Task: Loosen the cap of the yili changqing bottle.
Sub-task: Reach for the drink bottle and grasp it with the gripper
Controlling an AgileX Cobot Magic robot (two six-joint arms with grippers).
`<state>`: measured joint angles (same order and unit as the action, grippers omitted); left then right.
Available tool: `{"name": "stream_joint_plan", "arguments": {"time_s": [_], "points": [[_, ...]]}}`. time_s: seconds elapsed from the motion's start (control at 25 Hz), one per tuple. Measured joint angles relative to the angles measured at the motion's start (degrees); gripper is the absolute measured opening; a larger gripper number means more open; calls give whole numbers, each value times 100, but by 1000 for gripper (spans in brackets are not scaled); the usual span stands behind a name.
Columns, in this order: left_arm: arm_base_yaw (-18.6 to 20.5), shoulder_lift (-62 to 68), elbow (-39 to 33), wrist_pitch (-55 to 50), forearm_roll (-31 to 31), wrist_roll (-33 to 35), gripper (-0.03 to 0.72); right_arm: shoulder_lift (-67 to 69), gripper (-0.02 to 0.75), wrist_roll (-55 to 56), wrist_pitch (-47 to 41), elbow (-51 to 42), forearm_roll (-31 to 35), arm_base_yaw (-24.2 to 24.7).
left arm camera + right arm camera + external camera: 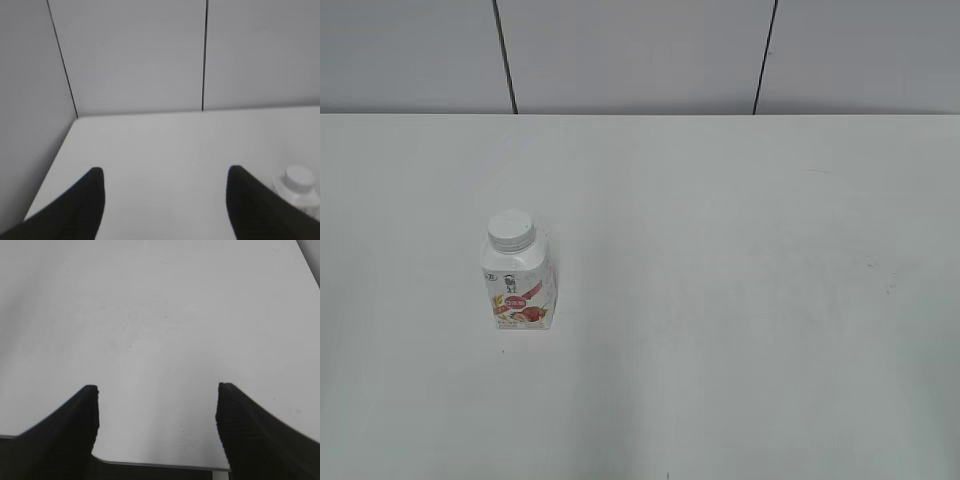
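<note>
The yili changqing bottle [518,285] stands upright on the white table, left of centre in the exterior view, with a pink-and-red strawberry label. Its ribbed white cap [511,230] sits on the neck. In the left wrist view the bottle [306,196] shows blurred at the lower right edge, with the cap [300,176] on top, right of my right-hand finger. My left gripper [165,175] is open and empty above the table. My right gripper [157,390] is open and empty over the table's near edge. Neither gripper shows in the exterior view.
The white table [740,300] runs back to a grey panelled wall [640,55]. The left wrist view shows the table's left edge and a side wall [30,125]. The right wrist view shows the table's front edge [160,464] with a dark gap below.
</note>
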<state>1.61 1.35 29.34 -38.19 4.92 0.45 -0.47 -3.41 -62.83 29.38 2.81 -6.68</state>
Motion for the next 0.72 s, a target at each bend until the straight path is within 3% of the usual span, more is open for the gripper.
{"name": "stream_joint_plan", "arguments": {"time_s": [0.4, 0.72], "points": [[0, 1552, -945, 3317, -12, 0, 470, 0, 571, 0, 0, 0, 0, 0], [0, 3105, -968, 4527, 77, 0, 470, 0, 571, 0, 0, 0, 0, 0]]}}
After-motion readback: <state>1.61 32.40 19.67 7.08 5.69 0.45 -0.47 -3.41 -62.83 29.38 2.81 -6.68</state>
